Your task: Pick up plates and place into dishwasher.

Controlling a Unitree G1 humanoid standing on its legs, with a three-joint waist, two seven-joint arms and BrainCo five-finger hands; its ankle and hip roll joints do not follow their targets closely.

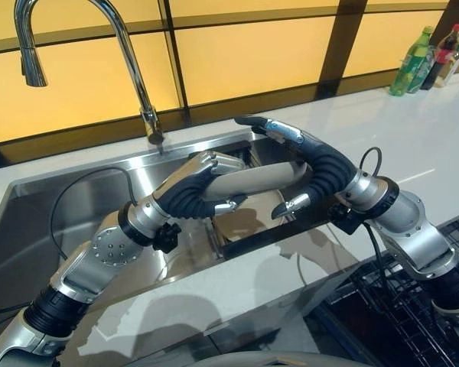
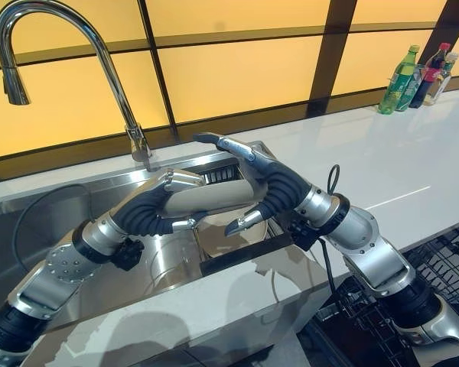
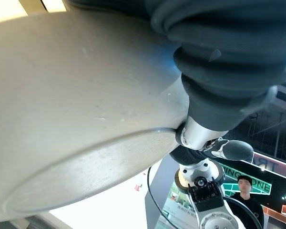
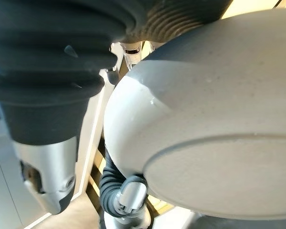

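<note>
— right, plate (image 1: 249, 180) held up over the sink (image 1: 76, 200), gripped by the left only: left robot hand (image 1: 203, 177) curled round its left edge, right robot hand (image 1: 302, 164) open over its right edge.

— then best to close the right hand on the plate, then release the left, lift clear of the faucet (image 1: 130, 61), swing right and near toward the dishwasher rack (image 1: 413, 306), keep level, avoid knocking the bench (image 1: 413, 145) edge.
</note>
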